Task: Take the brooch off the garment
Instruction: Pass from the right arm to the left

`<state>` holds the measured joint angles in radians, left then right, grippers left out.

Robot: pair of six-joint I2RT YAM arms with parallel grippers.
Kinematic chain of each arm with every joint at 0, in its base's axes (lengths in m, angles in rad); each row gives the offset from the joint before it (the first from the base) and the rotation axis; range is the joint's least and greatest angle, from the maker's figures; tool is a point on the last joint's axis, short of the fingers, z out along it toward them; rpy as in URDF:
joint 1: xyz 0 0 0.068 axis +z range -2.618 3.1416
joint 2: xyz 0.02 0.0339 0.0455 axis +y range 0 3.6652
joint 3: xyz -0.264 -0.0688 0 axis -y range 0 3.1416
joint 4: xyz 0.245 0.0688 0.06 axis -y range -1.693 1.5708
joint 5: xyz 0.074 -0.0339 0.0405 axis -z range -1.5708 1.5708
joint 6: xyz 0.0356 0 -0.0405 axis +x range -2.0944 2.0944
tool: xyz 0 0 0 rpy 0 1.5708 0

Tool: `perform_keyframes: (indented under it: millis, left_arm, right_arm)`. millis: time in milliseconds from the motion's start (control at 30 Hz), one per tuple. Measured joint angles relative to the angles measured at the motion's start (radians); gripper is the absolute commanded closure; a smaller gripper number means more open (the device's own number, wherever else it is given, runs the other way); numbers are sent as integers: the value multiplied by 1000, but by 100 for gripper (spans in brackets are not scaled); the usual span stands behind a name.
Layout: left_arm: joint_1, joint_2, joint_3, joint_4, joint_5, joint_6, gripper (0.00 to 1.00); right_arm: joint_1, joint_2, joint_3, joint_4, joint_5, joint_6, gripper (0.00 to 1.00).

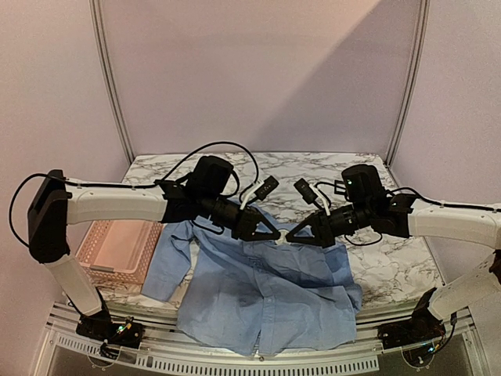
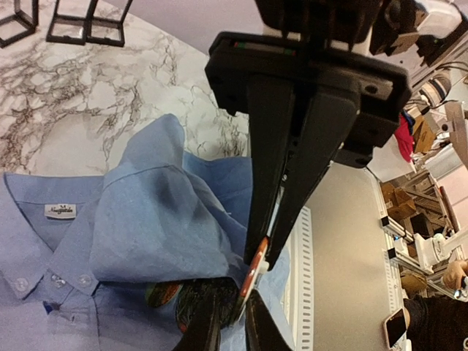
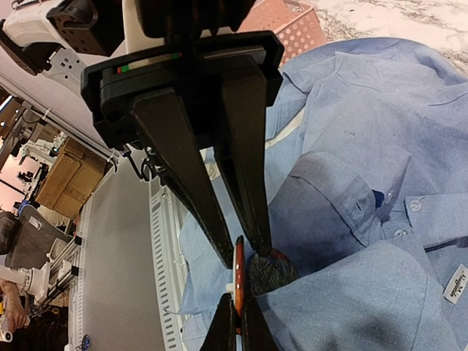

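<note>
Marble table (image 1: 391, 266): right gripper clamps brooch (image 2: 254, 278) above shirt (image 1: 266, 298); left gripper closing alongside.

a small white label (image 2: 60, 210) is sewn inside the collar of the garment (image 2: 161, 219), just above the collar buttons. it carries one line of dark script, too small and blurred to read. no other text on the garment can be read.
</note>
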<state>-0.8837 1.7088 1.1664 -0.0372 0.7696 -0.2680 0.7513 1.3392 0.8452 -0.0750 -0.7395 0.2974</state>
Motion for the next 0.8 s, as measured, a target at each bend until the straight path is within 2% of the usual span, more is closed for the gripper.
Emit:
perform_keyframes:
  millis: [100, 233, 333, 433, 500, 667, 800]
  left_arm:
    - [-1, 8, 0, 0, 10, -2, 86]
    - [-3, 19, 5, -3, 27, 0, 100]
    - [-7, 19, 7, -5, 35, 8, 100]
    - [-8, 19, 7, -4, 35, 9, 100]
    - [-8, 19, 7, 0, 35, 4, 100]
    - [-8, 19, -8, 54, 22, -18, 100]
    - [-8, 18, -45, 111, 3, -45, 100]
  right_arm:
    - [0, 0, 0, 0, 0, -3, 100]
    - [-2, 0, 0, -1, 1, -7, 100]
    - [-8, 0, 0, -12, -3, -10, 99]
    - [-8, 0, 0, -11, -4, -11, 93]
    - [-8, 0, -1, -5, -1, -5, 84]
    - [-12, -36, -68, 92, 8, 54, 50]
    - [-12, -96, -153, 205, 11, 132, 41]
